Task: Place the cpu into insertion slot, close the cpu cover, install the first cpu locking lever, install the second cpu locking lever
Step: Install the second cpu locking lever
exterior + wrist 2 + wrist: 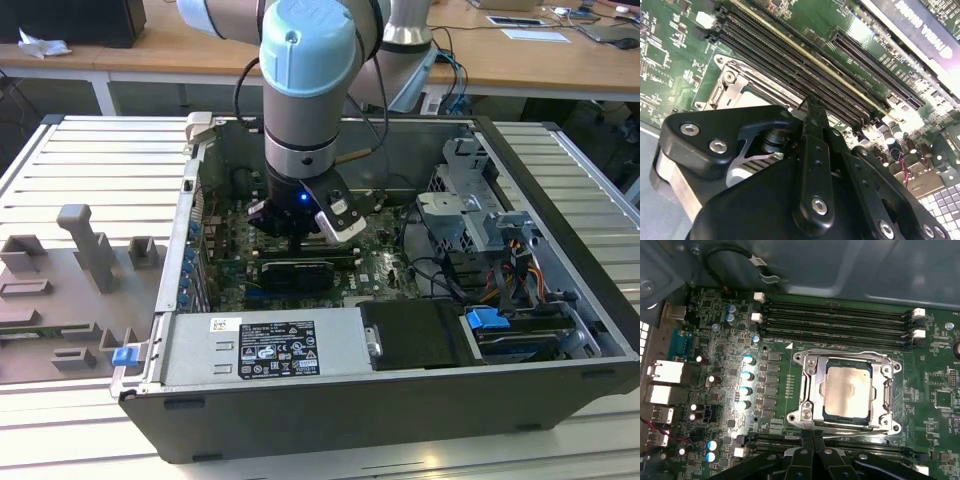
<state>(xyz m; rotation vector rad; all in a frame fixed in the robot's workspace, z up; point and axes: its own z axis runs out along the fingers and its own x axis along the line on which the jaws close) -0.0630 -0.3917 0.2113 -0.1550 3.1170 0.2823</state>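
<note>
Just ahead of the fingers (812, 436), the cpu (847, 391) lies flat in the insertion slot (826, 414), its pale metal face showing through the square cut-out of the cpu cover (809, 370), which lies down over the socket. Pressed close together with no gap visible between their tips, the fingers hold nothing and sit at the cover's near edge, beside a thin metal lever (850, 427) that runs along that edge. Beyond the socket, on the side away from the fingers, run the long black memory slots (835, 319) of the green motherboard (720, 365). From the second wrist view, the fingertip (812, 107) reaches the border between the socket frame (735, 82) and the memory slots (790, 55). From the exterior view, the arm (305, 90) descends into an open computer case (560, 190) resting on a slatted metal worktop (90, 160), with grey plastic fixtures (85, 245) at the exterior view's left.
</note>
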